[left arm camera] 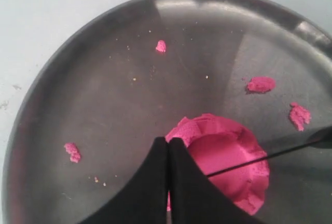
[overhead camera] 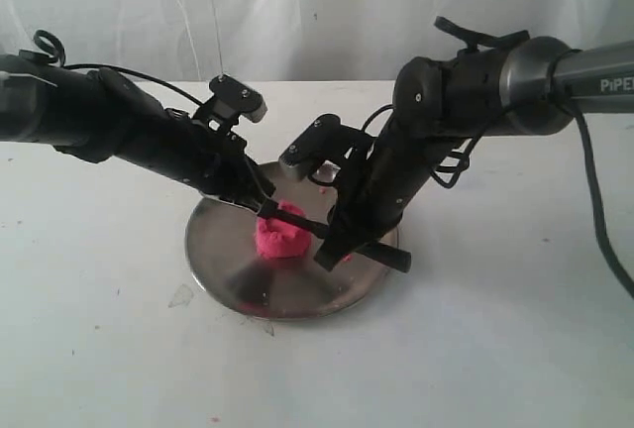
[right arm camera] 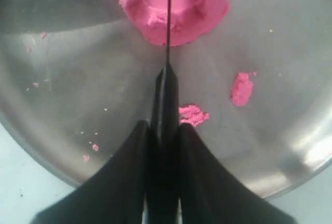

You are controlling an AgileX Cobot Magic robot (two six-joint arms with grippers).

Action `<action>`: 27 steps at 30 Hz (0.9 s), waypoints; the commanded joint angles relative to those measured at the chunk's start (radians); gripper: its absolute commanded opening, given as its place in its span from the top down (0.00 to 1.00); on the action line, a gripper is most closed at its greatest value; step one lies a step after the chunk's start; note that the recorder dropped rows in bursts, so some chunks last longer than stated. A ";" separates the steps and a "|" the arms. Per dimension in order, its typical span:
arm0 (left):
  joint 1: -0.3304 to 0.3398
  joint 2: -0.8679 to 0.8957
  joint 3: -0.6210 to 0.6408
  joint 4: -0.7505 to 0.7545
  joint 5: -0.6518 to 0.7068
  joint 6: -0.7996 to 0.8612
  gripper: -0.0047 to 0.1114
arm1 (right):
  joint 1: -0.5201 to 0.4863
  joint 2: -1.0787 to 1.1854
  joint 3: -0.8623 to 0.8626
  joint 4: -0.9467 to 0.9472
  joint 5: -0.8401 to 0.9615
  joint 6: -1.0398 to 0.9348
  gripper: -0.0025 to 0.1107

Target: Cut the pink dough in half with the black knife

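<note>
The pink dough (overhead camera: 281,237) sits on the round metal plate (overhead camera: 228,279), slightly back of its centre, with the black knife (right arm camera: 167,53) lying edge-down across the dough's dented middle. The right tool (right arm camera: 165,130) pinches the knife handle; the left tool (left arm camera: 168,146), fingers pressed together, presses on the blade's far end. Best now: press straight down, blade centred, no twisting, until it meets the plate.
</note>
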 commanded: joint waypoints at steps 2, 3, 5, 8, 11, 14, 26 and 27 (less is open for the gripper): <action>-0.003 0.018 -0.004 -0.014 0.012 0.007 0.96 | 0.000 0.013 -0.006 0.002 -0.018 -0.008 0.98; -0.003 0.023 -0.004 -0.014 0.012 0.007 0.96 | 0.000 0.013 -0.006 0.002 -0.020 -0.008 0.98; -0.003 0.030 -0.004 -0.014 0.009 0.007 0.96 | 0.000 0.013 -0.006 0.002 -0.020 -0.008 0.98; -0.003 0.036 -0.004 -0.012 0.002 0.007 0.96 | 0.000 0.015 -0.006 0.002 -0.020 -0.008 0.98; -0.003 0.043 -0.004 -0.012 0.000 0.007 0.96 | 0.000 0.025 -0.006 0.002 -0.024 -0.006 0.98; -0.003 0.047 0.002 -0.012 -0.005 0.007 0.96 | 0.000 0.041 -0.006 0.002 -0.032 -0.006 0.98; -0.002 0.047 0.046 -0.012 -0.082 0.007 0.96 | 0.000 0.064 -0.006 0.002 -0.038 0.000 0.98; -0.002 0.047 0.046 -0.012 -0.080 0.007 0.96 | 0.000 0.064 -0.006 0.002 -0.040 0.004 0.98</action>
